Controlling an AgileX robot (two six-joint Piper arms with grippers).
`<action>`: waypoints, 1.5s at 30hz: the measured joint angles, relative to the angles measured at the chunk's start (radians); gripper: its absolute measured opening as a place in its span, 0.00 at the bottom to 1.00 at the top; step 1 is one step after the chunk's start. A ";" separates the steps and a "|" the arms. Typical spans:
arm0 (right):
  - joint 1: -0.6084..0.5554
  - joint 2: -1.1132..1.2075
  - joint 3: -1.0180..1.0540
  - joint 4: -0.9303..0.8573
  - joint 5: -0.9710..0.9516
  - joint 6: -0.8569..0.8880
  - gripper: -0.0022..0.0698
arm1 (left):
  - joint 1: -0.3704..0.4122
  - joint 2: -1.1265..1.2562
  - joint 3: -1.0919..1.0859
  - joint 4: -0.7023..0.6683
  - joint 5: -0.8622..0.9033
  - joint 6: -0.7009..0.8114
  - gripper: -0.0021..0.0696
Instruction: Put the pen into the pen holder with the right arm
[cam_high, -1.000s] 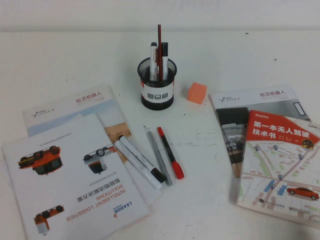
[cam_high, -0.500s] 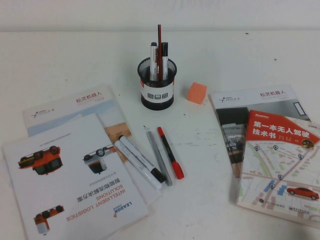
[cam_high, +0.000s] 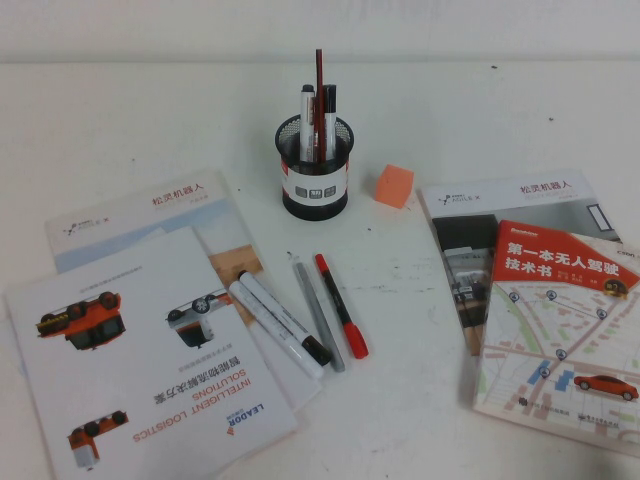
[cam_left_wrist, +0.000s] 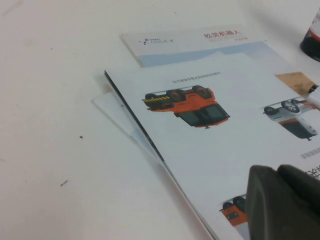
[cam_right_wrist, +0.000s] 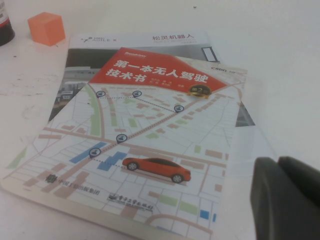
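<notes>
The slim red pen (cam_high: 341, 305) lies on the white table, in front of the pen holder (cam_high: 315, 170), beside a grey pen (cam_high: 318, 315). The black mesh pen holder stands at the back middle and holds several pens. Neither arm shows in the high view. My left gripper (cam_left_wrist: 278, 172) is held up in front of the booklets on the left, its dark fingers pressed together and empty. My right gripper (cam_right_wrist: 278, 165) is held up in front of the map-covered book (cam_right_wrist: 145, 140) on the right, fingers together and empty, well away from the red pen.
Two white markers with black caps (cam_high: 280, 322) lie left of the grey pen, partly on the left booklets (cam_high: 130, 340). An orange cube (cam_high: 394, 185) sits right of the holder. Two stacked books (cam_high: 560, 300) lie at the right.
</notes>
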 joint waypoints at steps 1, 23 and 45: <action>0.000 0.000 0.000 0.000 0.000 0.000 0.00 | 0.000 0.000 0.000 0.000 0.000 0.000 0.03; 0.000 0.000 0.000 0.008 0.000 0.000 0.00 | 0.052 0.000 0.000 0.000 0.000 0.000 0.03; 0.000 0.000 0.002 1.074 -0.211 0.002 0.00 | 0.052 0.000 0.000 0.000 0.000 0.000 0.03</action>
